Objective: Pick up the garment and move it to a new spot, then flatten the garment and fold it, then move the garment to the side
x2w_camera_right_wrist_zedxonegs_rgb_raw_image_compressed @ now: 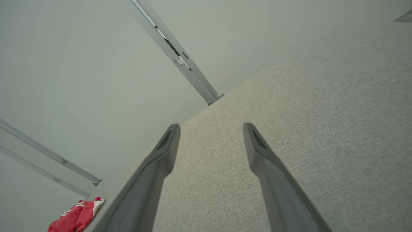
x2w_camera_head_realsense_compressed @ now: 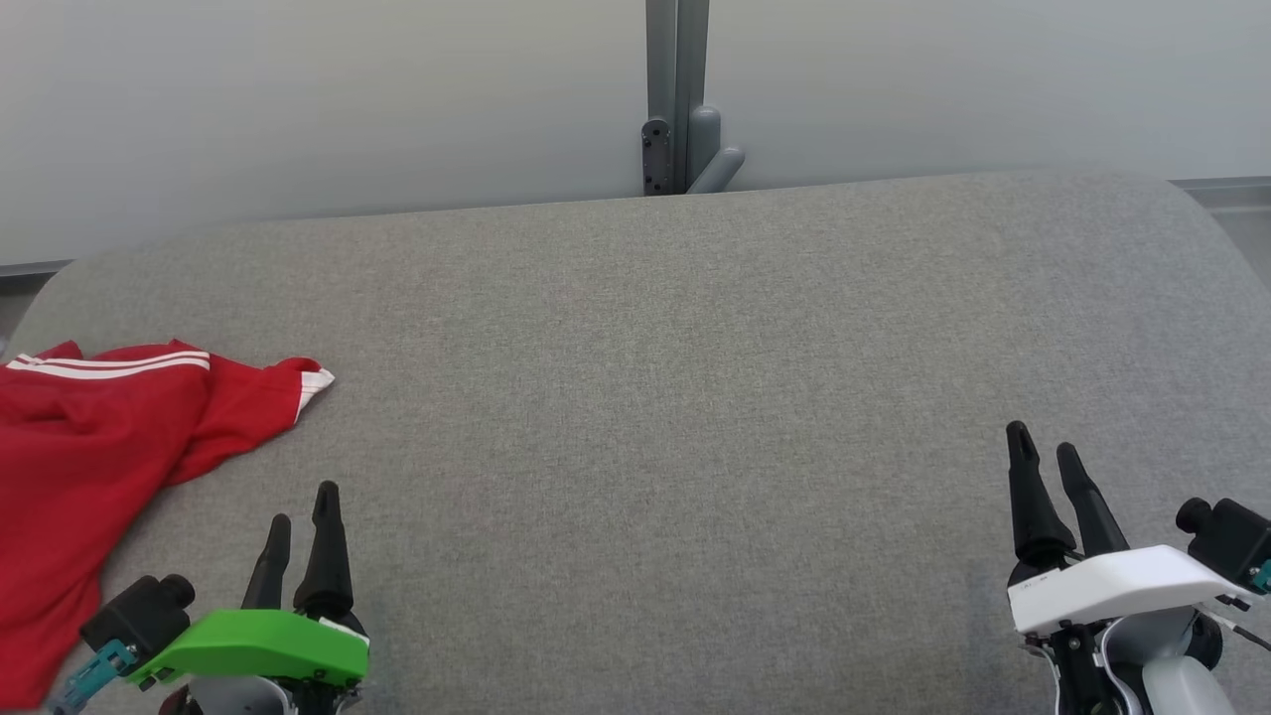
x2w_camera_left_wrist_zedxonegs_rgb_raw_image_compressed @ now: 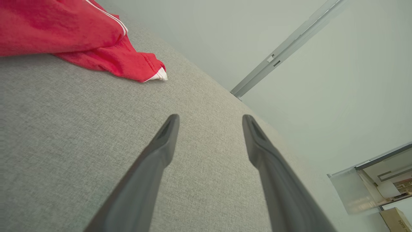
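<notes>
A red garment (x2w_camera_head_realsense_compressed: 89, 457) with white stripes lies crumpled at the left edge of the grey fabric surface (x2w_camera_head_realsense_compressed: 655, 397), one white-cuffed sleeve pointing right. The left wrist view has it at upper left (x2w_camera_left_wrist_zedxonegs_rgb_raw_image_compressed: 74, 32), and it is small at the bottom left of the right wrist view (x2w_camera_right_wrist_zedxonegs_rgb_raw_image_compressed: 75, 216). My left gripper (x2w_camera_head_realsense_compressed: 303, 506), under its green cover, hovers open just right of the garment, apart from it, its fingers spread and empty (x2w_camera_left_wrist_zedxonegs_rgb_raw_image_compressed: 209, 119). My right gripper (x2w_camera_head_realsense_compressed: 1043, 442), under its white cover, stands open and empty at the lower right (x2w_camera_right_wrist_zedxonegs_rgb_raw_image_compressed: 210, 127).
The grey surface (x2w_camera_right_wrist_zedxonegs_rgb_raw_image_compressed: 322, 112) stretches wide between the two grippers. A pale wall (x2w_camera_head_realsense_compressed: 298, 99) runs behind its far edge, with a grey metal post (x2w_camera_head_realsense_compressed: 677, 99) at the middle back. A cardboard box (x2w_camera_left_wrist_zedxonegs_rgb_raw_image_compressed: 397, 219) sits off beyond the surface.
</notes>
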